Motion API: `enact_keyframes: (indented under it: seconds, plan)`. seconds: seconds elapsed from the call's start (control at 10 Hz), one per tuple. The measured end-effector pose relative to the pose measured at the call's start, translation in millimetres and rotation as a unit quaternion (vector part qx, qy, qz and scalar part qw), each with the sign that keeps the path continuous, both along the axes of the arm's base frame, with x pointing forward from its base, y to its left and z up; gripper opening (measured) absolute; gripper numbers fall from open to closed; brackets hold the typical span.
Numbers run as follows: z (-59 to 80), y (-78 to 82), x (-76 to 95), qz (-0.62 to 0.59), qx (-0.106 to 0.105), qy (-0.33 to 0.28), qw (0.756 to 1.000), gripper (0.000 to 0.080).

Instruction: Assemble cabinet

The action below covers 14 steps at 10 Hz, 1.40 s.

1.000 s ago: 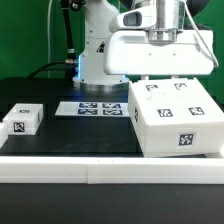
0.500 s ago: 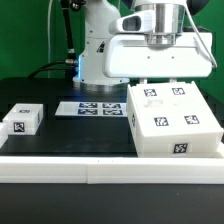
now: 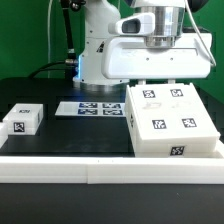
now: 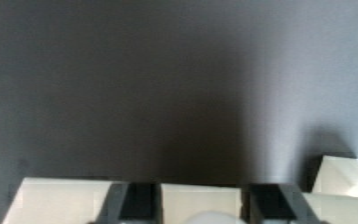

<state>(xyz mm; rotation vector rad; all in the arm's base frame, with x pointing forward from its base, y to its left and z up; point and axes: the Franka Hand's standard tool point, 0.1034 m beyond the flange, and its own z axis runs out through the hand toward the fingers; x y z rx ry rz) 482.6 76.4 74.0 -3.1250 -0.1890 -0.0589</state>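
Note:
The cabinet, a large white box with square marker tags, stands tilted on the black table at the exterior view's right. Its face with several tags is turned toward the camera. My gripper comes down from above onto the cabinet's upper back edge, where the fingertips are hidden behind the box. In the wrist view the two dark fingers are shut on a round white knob of the cabinet. A small white tagged block lies apart at the far left.
The marker board lies flat behind the middle of the table. A long white border rail runs along the front edge. The robot's base stands at the back, behind the marker board.
The cabinet has tipped further forward in my grip, so its many-tagged face now shows more fully. The small block and the marker board have not moved.

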Motion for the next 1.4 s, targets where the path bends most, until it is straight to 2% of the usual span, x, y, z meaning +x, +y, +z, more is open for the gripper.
enact_keyframes:
  seconds: [0.2, 0.7, 0.9, 1.1, 1.4]
  plan:
    - [18.3, 2.1, 5.5, -0.009, 0.003, 0.026, 1.0, 0.0212]
    - [11.4, -0.2, 1.2, -0.006, 0.001, 0.033, 0.999, 0.0211]
    - [19.7, 1.5, 5.6, -0.006, 0.003, 0.037, 0.999, 0.021]
    - [36.7, 4.1, 22.8, -0.006, 0.005, 0.046, 0.999, 0.021]
    - [31.3, 3.1, 18.0, -0.006, 0.005, 0.044, 0.999, 0.0194]
